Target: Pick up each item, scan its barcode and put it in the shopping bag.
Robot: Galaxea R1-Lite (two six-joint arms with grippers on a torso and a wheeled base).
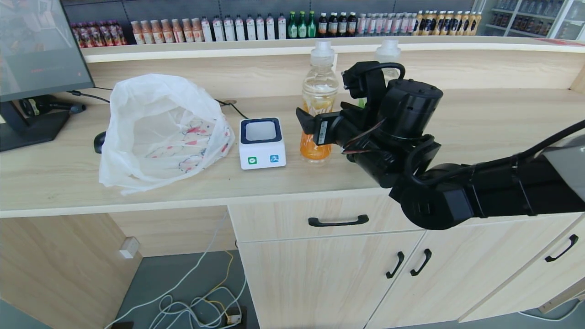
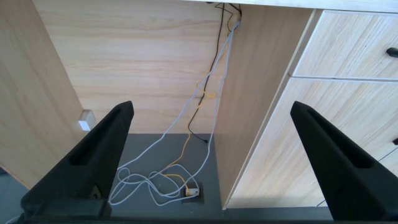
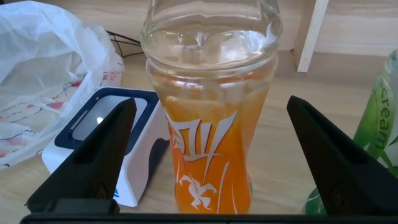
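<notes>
Right end effector [image 1: 322, 95] at the tabletop [image 1: 480, 123], level with the orange drink bottle [image 1: 318, 105]. In the right wrist view the end effector [image 3: 210, 102] is spread wide, one finger on each side of the bottle [image 3: 211, 137], with a gap showing on both sides. It has hold of nothing.

Bottle upright on the tabletop, cap on, orange liquid in the lower part. It stands just beside the white scanner [image 1: 262, 142], on the scanner's right.

Shopping bag [image 1: 160, 132], thin white plastic with a red print, lies slumped on the scanner's left, close to it, mouth gaping. The wrist view shows the bag [image 3: 43, 74] behind the scanner [image 3: 106, 137].

A second bottle [image 1: 387, 52] with a green label [image 3: 373, 130] stands farther back, partly hidden by the right arm.

Left end effector [image 2: 211, 106] is low, below tabletop level, fingers wide apart and holding nothing. It faces the recess under the counter, cables [image 2: 161, 180] on the floor there, cupboard front [image 2: 348, 124] alongside.

Monitor [image 1: 41, 45] at the tabletop's far left.
</notes>
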